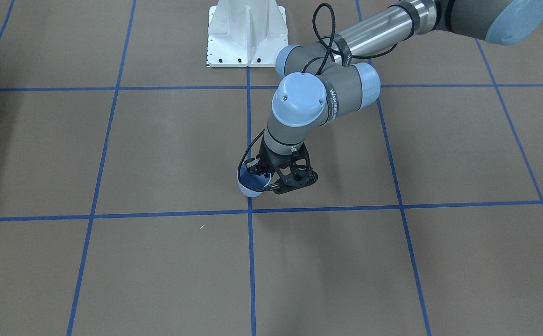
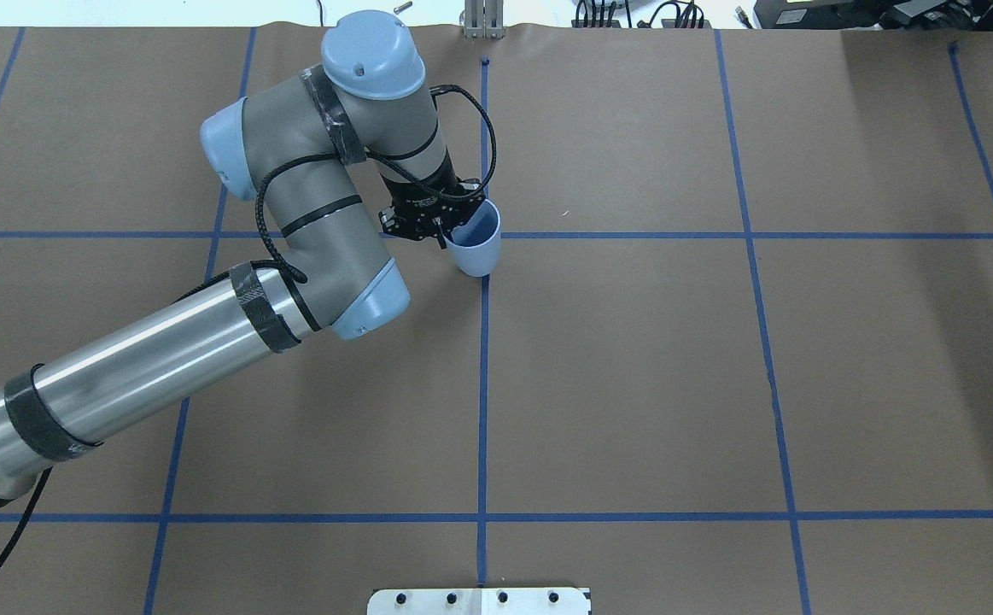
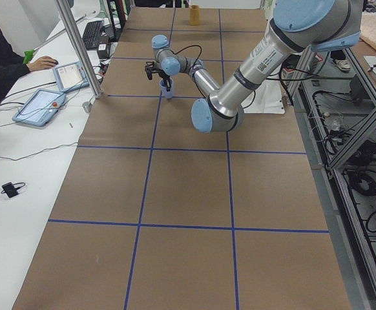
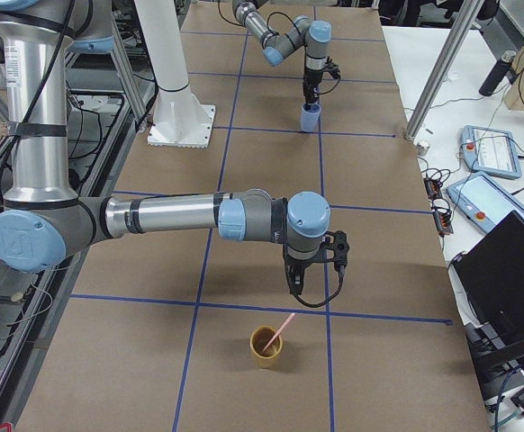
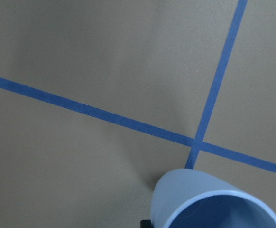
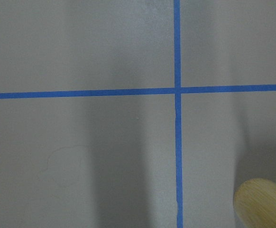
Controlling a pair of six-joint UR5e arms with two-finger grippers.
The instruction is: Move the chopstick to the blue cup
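1. A brown table [image 2: 633, 384] is marked into squares with blue tape [image 2: 616, 235].
2. The left arm reaches out over the middle of the table. Its left gripper [image 2: 449, 232] points down at the rim of the blue cup [image 2: 477, 248].
3. The left gripper appears clamped on the blue cup's wall, with one finger inside the mouth and the other outside.
4. The blue cup sits at a crossing of two tape lines, mouth up. Nothing shows inside it. Whether its base touches the table cannot be told.
5. The chopstick [image 4: 283, 327] is pink. It stands slanted in a tan cup [image 4: 264, 351], with its upper end leaning out over the rim.
6. The tan cup stands upright at the end of the table on the robot's right, well apart from the blue cup.
7. The right gripper [image 4: 309, 290] hangs pointing down over a tape line near the tan cup, apart from the chopstick. It shows only in the side view, with its fingers spread.
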